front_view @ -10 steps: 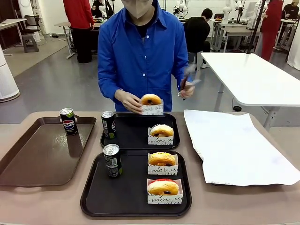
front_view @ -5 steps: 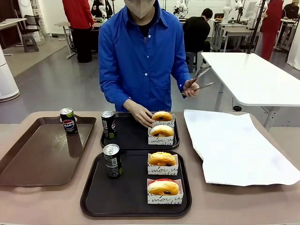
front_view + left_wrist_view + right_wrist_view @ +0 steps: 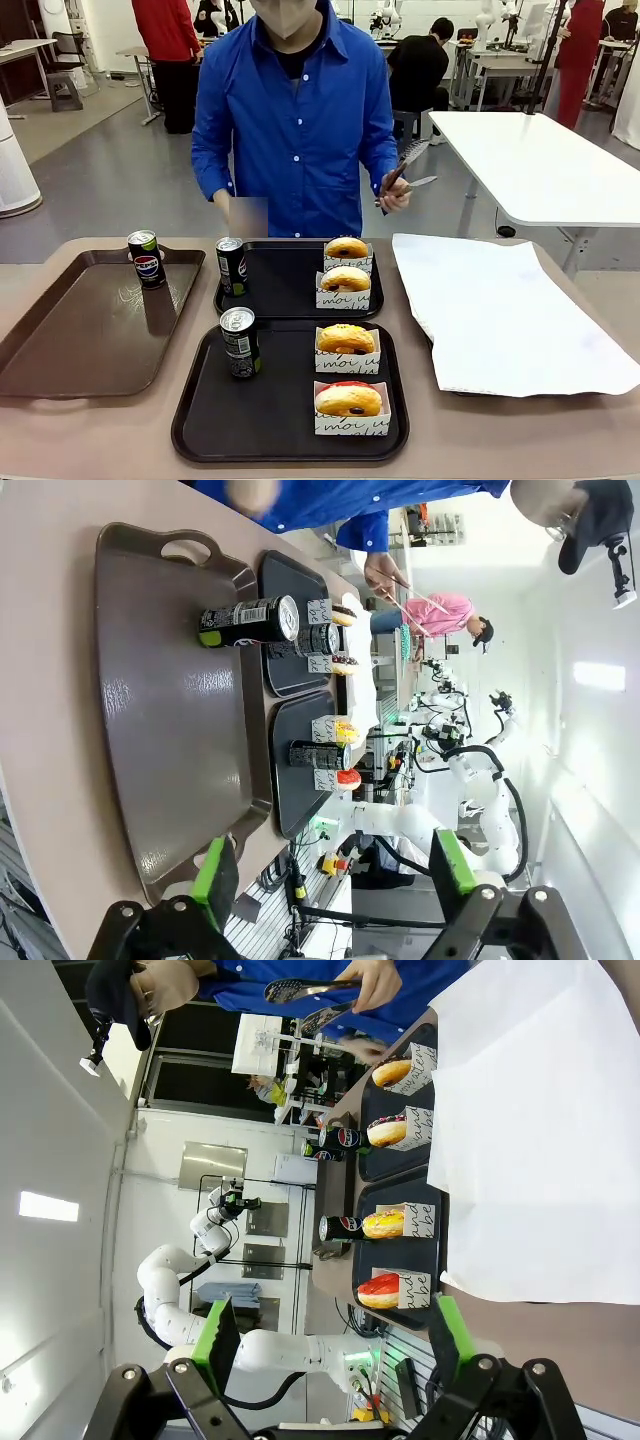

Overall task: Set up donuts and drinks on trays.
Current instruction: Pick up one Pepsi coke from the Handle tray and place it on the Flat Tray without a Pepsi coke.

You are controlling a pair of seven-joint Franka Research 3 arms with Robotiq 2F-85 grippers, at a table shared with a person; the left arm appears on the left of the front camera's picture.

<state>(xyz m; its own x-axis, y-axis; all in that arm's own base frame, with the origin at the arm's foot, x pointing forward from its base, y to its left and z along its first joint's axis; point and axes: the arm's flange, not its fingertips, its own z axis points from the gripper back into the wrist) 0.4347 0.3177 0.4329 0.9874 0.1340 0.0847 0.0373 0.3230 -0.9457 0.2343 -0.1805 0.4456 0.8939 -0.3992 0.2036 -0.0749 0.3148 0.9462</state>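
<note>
We see two black trays set one behind the other near the middle of the desk (image 3: 60, 455). The near tray (image 3: 270, 425) sits close to the desk's robot-side edge and carries a black can (image 3: 240, 342) upright at its left rim, with two donuts in white paper sleeves down its right side: a golden one (image 3: 346, 340) toward the far rim and a red-iced one (image 3: 348, 400) toward the near rim. The far tray (image 3: 280, 285) lies just behind it, toward the person's edge, and holds a second can (image 3: 231, 266) at its left rim and two more sleeved donuts, one (image 3: 346, 279) in front of the other (image 3: 346, 247), along its right side.

On the desk's left part lies a longer brown tray (image 3: 80, 340) with a third can (image 3: 147, 259) standing at its far end. A large white sheet of paper (image 3: 500, 310) covers the right part of the desk.

The person in a blue shirt (image 3: 290, 130) stands at the far edge, holding metal tongs (image 3: 408, 170) in one raised hand (image 3: 395, 190); the other hand (image 3: 246, 212) is blurred above the far tray.

In the left wrist view, the left claw (image 3: 328, 875) has its green-padded fingers wide apart with nothing between them, over the brown tray's end. In the right wrist view, the right claw (image 3: 330, 1345) likewise stands apart and holds nothing, facing the trays and paper from well away.
</note>
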